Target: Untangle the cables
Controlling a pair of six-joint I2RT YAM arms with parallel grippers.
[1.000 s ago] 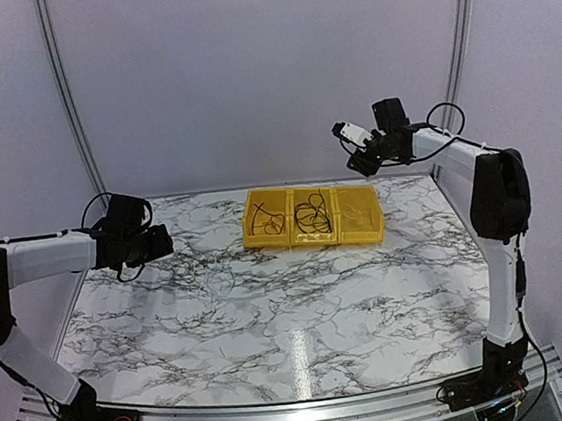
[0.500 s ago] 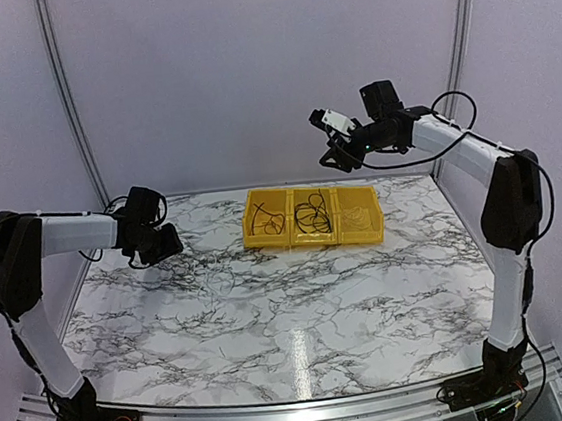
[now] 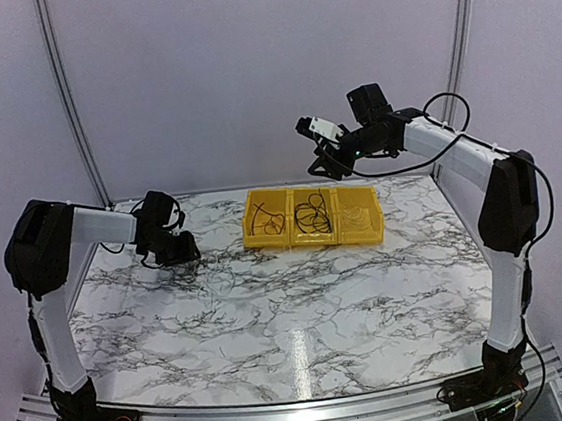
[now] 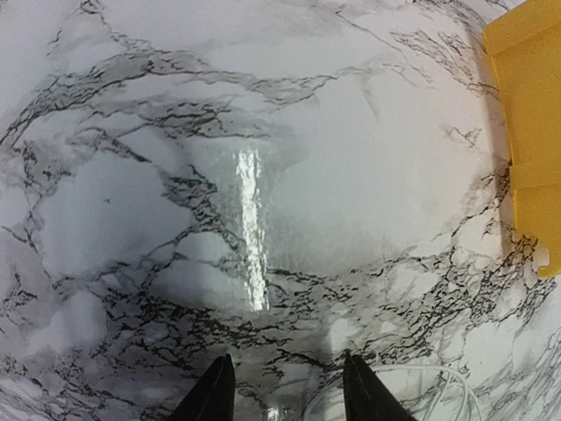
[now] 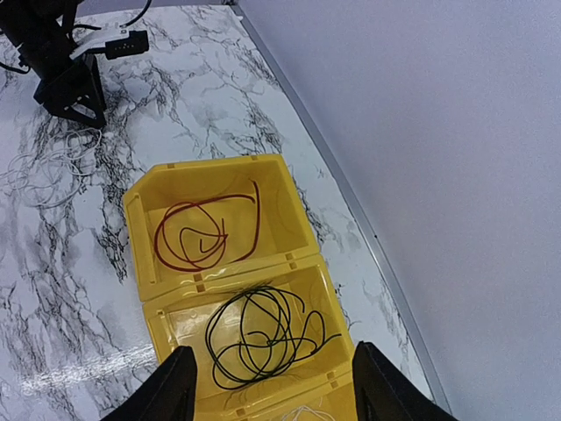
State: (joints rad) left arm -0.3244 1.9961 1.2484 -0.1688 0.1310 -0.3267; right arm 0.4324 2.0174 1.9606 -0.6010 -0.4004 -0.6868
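Observation:
A coil of thin black cable [image 5: 263, 338] lies in the middle compartment of a yellow three-part bin [image 5: 140, 215]; it also shows in the top view [image 3: 312, 214]. A dark red cable [image 5: 206, 232] lies in the left compartment. A bit of white wire [image 5: 302, 412] shows in the third compartment. My right gripper [image 5: 280, 386] is open and empty, high above the bin [image 3: 364, 237]. My left gripper [image 4: 287, 386] is open and empty, low over the table left of the bin. Thin white wire [image 4: 421, 386] lies by its right finger.
Loose white wire [image 5: 44, 171] lies spread on the marble table next to the left gripper [image 5: 74, 92]. The bin's edge [image 4: 530, 132] is at the right of the left wrist view. A wall and metal rail [image 5: 351, 210] run behind the bin.
My left gripper has moved right and down toward the table. My right gripper has swung left, now over the bin. The cables in the bin have not moved.

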